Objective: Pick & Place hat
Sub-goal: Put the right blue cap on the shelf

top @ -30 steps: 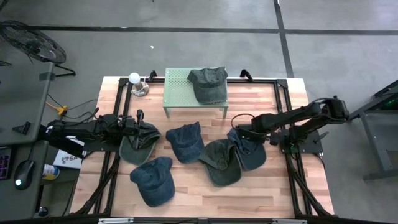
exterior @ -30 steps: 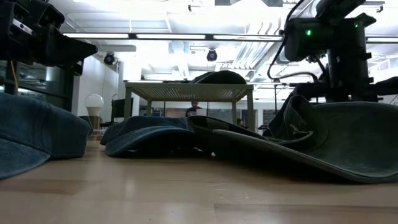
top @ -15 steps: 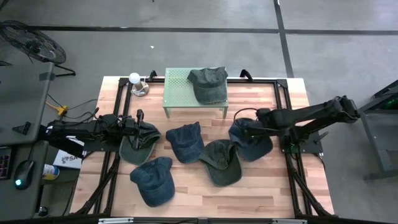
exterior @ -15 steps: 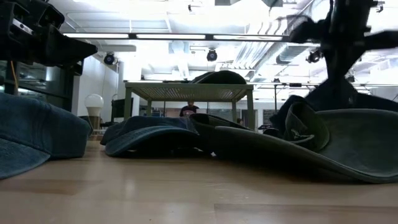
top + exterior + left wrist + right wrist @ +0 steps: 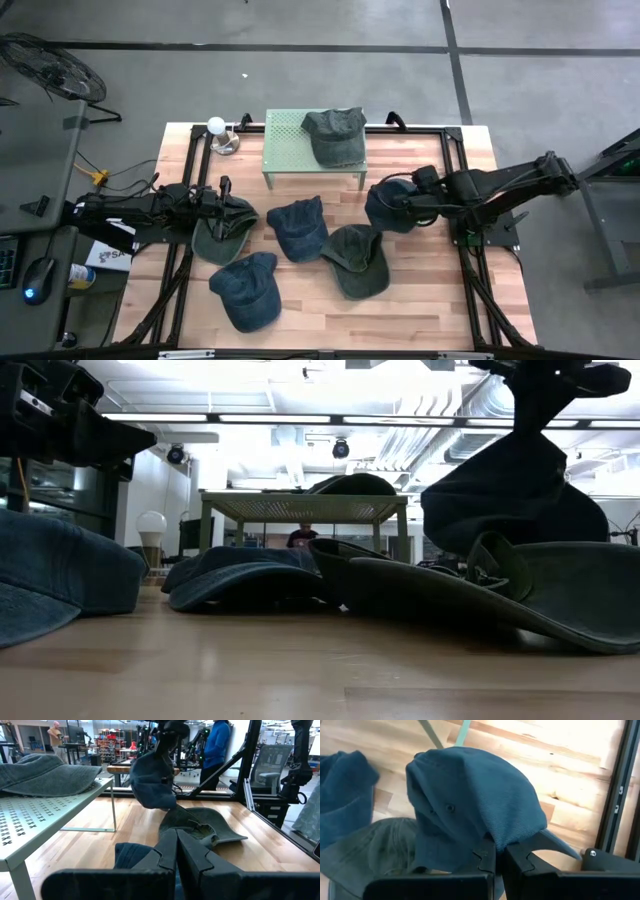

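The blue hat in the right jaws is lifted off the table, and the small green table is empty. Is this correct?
Not fully. The green table is not empty: a green hat lies on it, as the high view shows. The right gripper does hold the blue hat lifted.

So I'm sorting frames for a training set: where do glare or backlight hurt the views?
Low view: bright ceiling lights backlight the lifted blue hat into a dark silhouette. Right wrist view: the wooden table washes out near the top. High view: evenly lit, soft shadows. Left wrist view: clear, the green stand readable.
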Robot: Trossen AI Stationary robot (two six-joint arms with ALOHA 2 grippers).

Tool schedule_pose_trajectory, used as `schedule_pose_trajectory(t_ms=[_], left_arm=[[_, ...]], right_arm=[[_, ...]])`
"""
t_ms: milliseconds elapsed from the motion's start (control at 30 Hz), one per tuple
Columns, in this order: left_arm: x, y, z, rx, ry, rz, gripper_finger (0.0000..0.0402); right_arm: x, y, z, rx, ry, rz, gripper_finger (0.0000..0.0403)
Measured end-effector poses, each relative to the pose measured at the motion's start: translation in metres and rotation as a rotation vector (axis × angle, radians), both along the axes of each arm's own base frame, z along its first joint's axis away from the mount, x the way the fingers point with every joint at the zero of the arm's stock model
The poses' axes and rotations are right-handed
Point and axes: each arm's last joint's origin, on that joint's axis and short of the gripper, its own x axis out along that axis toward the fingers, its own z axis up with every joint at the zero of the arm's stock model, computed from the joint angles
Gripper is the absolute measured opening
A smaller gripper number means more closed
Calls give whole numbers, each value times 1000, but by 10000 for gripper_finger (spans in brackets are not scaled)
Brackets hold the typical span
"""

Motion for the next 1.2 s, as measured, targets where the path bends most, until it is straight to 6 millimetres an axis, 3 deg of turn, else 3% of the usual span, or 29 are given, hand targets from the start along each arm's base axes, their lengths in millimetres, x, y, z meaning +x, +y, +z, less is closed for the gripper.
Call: schedule_pose_trajectory(t_ms=[167, 367, 467, 833, 967, 1200], left_arm=[[0, 1, 1, 5, -6, 28, 5], [-2, 8, 6, -11, -63, 295, 5], [-2, 10, 7, -30, -76, 345, 5], [-2, 9, 11, -76, -123, 319, 5], [-3, 8, 16, -179, -187, 259, 5], [-2, 5, 16, -211, -182, 135, 5]], right_arm=[[-1, 4, 0, -14, 4, 29, 0], [-1, 6, 0, -9, 2, 33, 0], [-1, 6, 0, -8, 0, 33, 0], [2, 6, 3, -14, -41, 33, 0], [4, 5, 17, -47, -91, 43, 0], [9, 6, 43, -96, -151, 137, 0]])
